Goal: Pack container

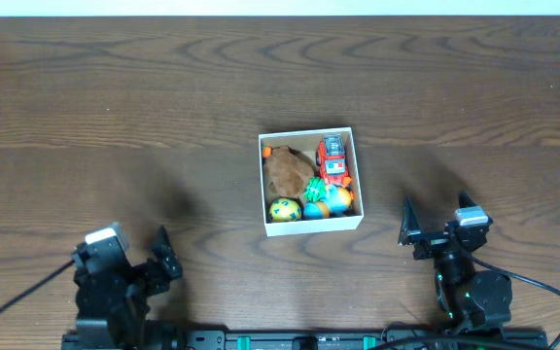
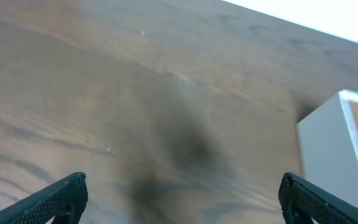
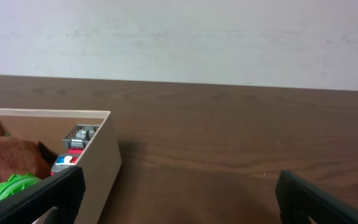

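overhead, square white-walled container (image 1: 311,227), brown plush, red car, colourful toys inside

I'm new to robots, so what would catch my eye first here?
The white container near the middle of the table, crammed with bright toys: a brown plush, a red toy car and a yellow-green ball. Toward the overhead view's bottom corners, the left gripper and right gripper sit open and empty.
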Controlling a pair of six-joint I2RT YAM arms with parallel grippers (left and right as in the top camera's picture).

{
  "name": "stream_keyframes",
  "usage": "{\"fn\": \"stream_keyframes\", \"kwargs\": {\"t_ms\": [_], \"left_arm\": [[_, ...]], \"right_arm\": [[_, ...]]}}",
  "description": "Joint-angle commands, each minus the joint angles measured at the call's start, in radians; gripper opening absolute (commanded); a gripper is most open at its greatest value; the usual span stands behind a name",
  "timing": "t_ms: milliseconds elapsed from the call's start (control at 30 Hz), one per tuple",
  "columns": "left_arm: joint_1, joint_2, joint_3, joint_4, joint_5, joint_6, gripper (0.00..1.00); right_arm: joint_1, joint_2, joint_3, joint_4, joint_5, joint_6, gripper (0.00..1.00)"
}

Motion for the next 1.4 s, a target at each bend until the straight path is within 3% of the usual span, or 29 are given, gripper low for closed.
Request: {"fn": "stream_keyframes", "kwargs": {"t_ms": [0, 167, 400, 533, 1267, 1367], "left_arm": [[0.018, -0.076, -0.095, 0.01, -0.012, -0.005, 0.98], [0.026, -0.14, -0.211, 0.131, -0.012, -0.004, 0.98], [0.026, -0.142, -0.415, 0.579, -0.012, 0.014, 0.98], [0.026, -0.142, -0.493, 0.715, -0.012, 0.014, 0.98], [0.026, -0.142, -0.517, 0.744, -0.023, 0.025, 0.98], [0.026, -0.142, -0.536, 0.826, -0.022, 0.023, 0.98]], "right_arm": [[-0.012, -0.006, -0.003, -0.003, 0.007, 0.016, 0.99], [-0.012, -0.006, -0.003, -0.003, 0.007, 0.016, 0.99], [-0.012, -0.006, -0.003, -0.003, 0.007, 0.016, 0.99], [-0.012, -0.006, -0.003, -0.003, 0.007, 0.016, 0.99], [-0.012, -0.006, -0.003, -0.003, 0.007, 0.016, 0.99], [-0.012, -0.006, -0.003, -0.003, 0.007, 0.016, 0.99]]}}
